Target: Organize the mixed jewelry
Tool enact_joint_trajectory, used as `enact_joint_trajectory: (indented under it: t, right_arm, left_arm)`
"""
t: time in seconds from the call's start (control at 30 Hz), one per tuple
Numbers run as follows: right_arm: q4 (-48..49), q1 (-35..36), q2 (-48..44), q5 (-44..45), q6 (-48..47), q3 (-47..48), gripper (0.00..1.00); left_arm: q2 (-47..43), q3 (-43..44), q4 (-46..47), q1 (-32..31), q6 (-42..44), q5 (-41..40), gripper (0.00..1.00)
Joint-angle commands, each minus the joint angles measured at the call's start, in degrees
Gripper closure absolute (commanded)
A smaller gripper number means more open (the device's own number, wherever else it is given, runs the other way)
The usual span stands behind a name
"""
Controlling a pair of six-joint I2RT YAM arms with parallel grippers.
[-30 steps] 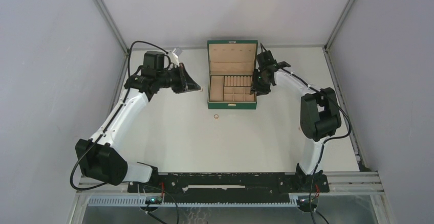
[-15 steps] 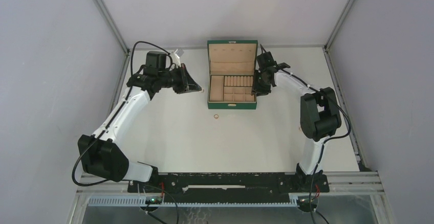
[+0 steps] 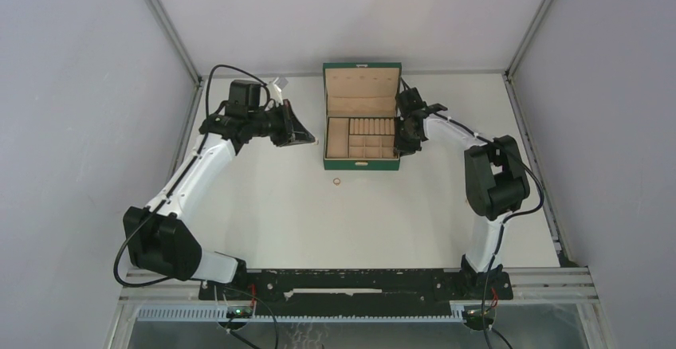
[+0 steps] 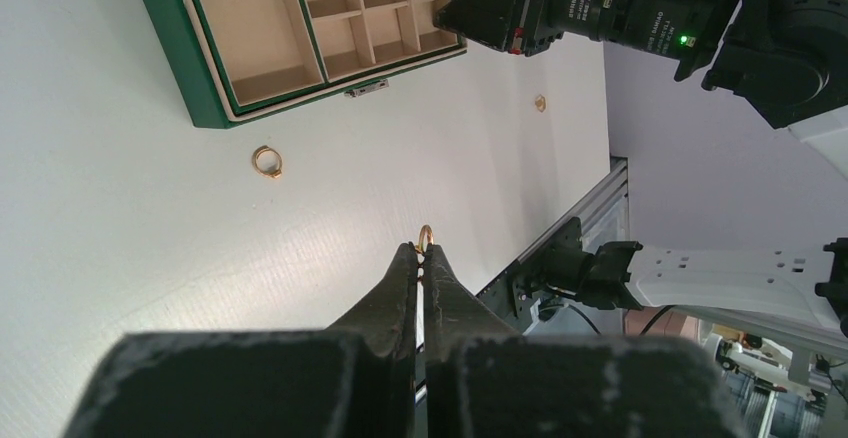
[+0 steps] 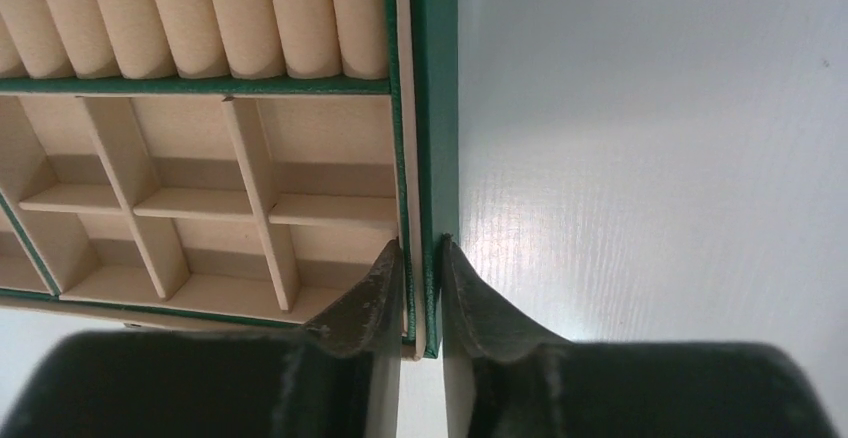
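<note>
Jewelry shows as tiny gold-coloured pieces spread across the white bench (image 3: 271, 221). Farthest left, the left tool (image 3: 309, 139) hovers just left of the dark green box (image 3: 363, 163). Its jaws are clamped together on a thin gold ring (image 4: 426, 236), which stands on edge between the fingertips and pokes out a little past them.

Next to the right, a second gold ring (image 3: 337, 181) lies flat on the bench. It sits just in front of the box's front wall, toward the left end of that wall, and is apart from both tools.

The box sits at the middle of the far side of the bench with its lid (image 3: 361, 90) standing open behind it. The tan interior has one long compartment on the left, a row of padded rolls (image 3: 371, 125) at the back, and small square compartments in front of them.

The right tool (image 3: 401, 147) is at the box's right wall, near the front corner. Its wrist view shows one finger (image 5: 370, 298) inside the corner compartment and the other outside over the bench. The green wall is pinched between the two tips.

Farther right, the left wrist view shows a small gold-coloured piece (image 4: 540, 103) lying on the bench past the box's front right corner. It is too small to tell what it is.
</note>
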Motion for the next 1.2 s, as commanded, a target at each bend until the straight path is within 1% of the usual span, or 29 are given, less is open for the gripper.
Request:
enact_joint_trajectory:
  t: [0.0,0.07,0.13,0.2,0.23,0.6,0.83,0.97,1.03,1.1,1.17]
  right_arm:
    - [0.77,1.37,0.18,0.97,-0.81,0.37,0.82]
    - [0.92,2.49,-0.03,0.97,-1.17,0.39,0.86]
    - [0.95,3.72,-0.32,2.92,-1.51,0.34,0.91]
    - [0.95,4.86,-0.55,3.29,-1.53,0.34,0.99]
    - [1.0,5.51,-0.65,3.27,-1.46,0.35,1.0]
    - [1.26,13.04,-1.08,2.9,-2.94,0.3,1.0]
    - [1.13,15.53,-3.7,1.66,-2.58,-2.71,1.0]
    - [1.13,16.82,-5.63,0.06,-0.58,-4.94,1.0]
    - [1.04,17.66,-6.21,-0.09,0.57,-5.63,1.0]
    - [0.88,18.44,-6.5,-0.11,2.01,-5.89,1.0]
    - [1.16,19.0,-6.55,-0.6,3.11,-5.89,1.0]
  left_arm:
    - [-0.09,2.59,1.67,-0.2,0.78,1.12,1.0]
    - [0.14,2.49,1.78,-0.2,0.83,1.12,1.0]
    - [0.44,2.49,1.71,-0.25,0.89,1.21,1.0]
    - [0.7,2.36,1.89,-0.27,0.95,1.23,1.0]
    - [0.74,2.3,1.95,-0.29,1.0,1.21,1.0]
    - [1.69,2.22,2.22,-0.45,1.38,1.57,1.0]
    - [1.65,1.55,2.14,-0.49,1.75,0.48,1.0]
    - [1.84,1.01,1.41,-0.74,2.17,-2.44,1.0]
    - [2.15,1.17,0.42,-1.41,2.79,-5.78,1.0]
    - [2.86,1.74,-1.33,-2.47,3.64,-10.91,1.0]
    - [3.8,1.74,-1.58,-3.53,3.45,-13.91,1.0]
